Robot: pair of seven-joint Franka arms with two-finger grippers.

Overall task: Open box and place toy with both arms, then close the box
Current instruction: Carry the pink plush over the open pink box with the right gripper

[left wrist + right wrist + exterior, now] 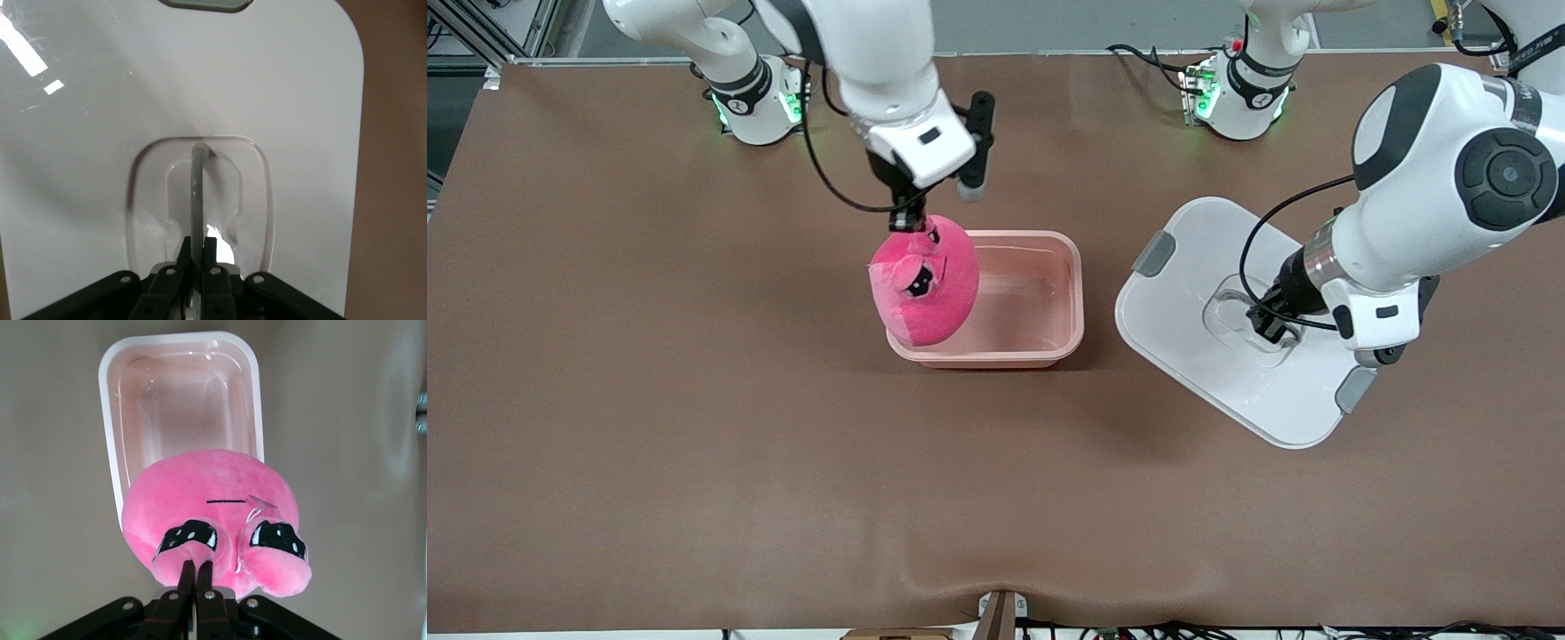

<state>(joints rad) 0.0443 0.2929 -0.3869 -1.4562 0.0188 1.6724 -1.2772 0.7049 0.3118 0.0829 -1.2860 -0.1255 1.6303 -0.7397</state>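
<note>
Under right claw (pixel 908 216) — toy (pixel 925 283), pinched

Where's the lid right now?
The white lid is off the pink tub, beside it toward the left arm's end of the table, with the left claw shut on its recessed handle.

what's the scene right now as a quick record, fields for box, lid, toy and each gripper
box: pink tub, open, nothing inside
lid: white lid, off the tub, toward the left arm's end of the table
toy: pink plush, hanging over the tub's rim at the right arm's end
right gripper: shut on the plush's top
left gripper: shut on the lid's clear handle
</note>
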